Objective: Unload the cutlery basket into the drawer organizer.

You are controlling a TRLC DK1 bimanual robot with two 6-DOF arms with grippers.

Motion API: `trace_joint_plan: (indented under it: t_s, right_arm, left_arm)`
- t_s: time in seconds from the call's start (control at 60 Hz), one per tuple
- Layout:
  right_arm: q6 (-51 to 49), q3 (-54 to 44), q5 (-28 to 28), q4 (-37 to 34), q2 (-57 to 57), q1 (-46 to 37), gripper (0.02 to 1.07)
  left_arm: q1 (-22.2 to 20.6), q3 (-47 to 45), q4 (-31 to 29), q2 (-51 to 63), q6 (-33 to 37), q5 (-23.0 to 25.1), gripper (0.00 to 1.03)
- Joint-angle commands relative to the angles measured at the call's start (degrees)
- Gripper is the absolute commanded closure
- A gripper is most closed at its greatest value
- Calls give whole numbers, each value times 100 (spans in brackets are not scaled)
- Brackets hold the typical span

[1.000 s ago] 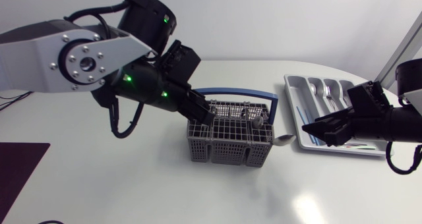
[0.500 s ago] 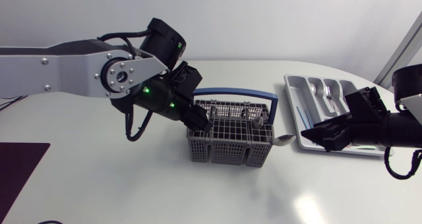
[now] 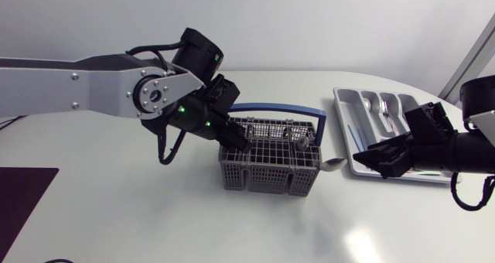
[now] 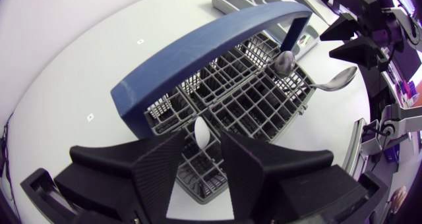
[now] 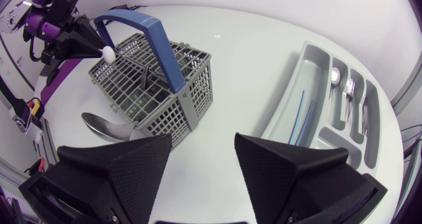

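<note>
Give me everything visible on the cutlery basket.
The cutlery basket is grey plastic lattice, split into compartments, with a blue arched handle. It stands upright on the white table. A spoon stands in one end compartment; a white-tipped piece at the other end sits between the left hand's open fingers. Another spoon sticks out sideways from one end.

Nope, no text, numbers or labels you can actually read anywhere in these. Closest thing is a couple of tiny dark specks (image 4: 140, 41) on the white tabletop (image 4: 72, 79) off to the side of the grey wire-mesh cutlery basket with the blue handle (image 4: 264, 105), and they're way too small to tell if they're print at all.
</note>
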Motion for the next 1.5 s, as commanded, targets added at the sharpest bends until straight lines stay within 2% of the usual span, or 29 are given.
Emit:
trace_joint_plan:
  t_s: [0.0,0.033,0.267,0.45,0.5,0.633,1.0,1.167,1.283,1.4,1.483]
  right_arm:
    - [-131,-181,-38,10,-27,1,37]
    - [-139,-181,-38,10,-27,-8,37]
    - [-166,-190,-47,10,-18,-17,37]
    - [-174,-190,-47,10,-18,-17,37]
    - [-174,-190,-56,10,-27,-17,37]
    - [-183,-181,-56,10,-27,-17,37]
    - [-166,-154,-56,-25,-71,10,37]
    - [-157,-111,-56,-61,-106,10,37]
    - [-148,-58,-56,-87,-115,10,37]
    - [-201,-31,-249,-131,-282,-25,37]
    - [-359,13,-583,-245,-414,-166,37]
  left_arm:
    - [-18,171,65,200,-54,-11,58]
    - [-27,171,92,209,-63,-20,59]
    - [-62,189,215,349,-80,-99,87]
    - [-44,162,232,376,-106,-90,92]
    - [8,92,347,332,-142,-90,100]
    - [61,-13,417,226,-186,-20,100]
    - [202,-163,408,-582,-309,780,100]
    - [237,-136,197,-1110,-370,1246,100]
    - [184,-128,57,-1470,-353,1369,100]
    - [193,-119,-58,-1716,-230,1571,100]
    - [167,-128,-145,-1857,-1,1782,100]
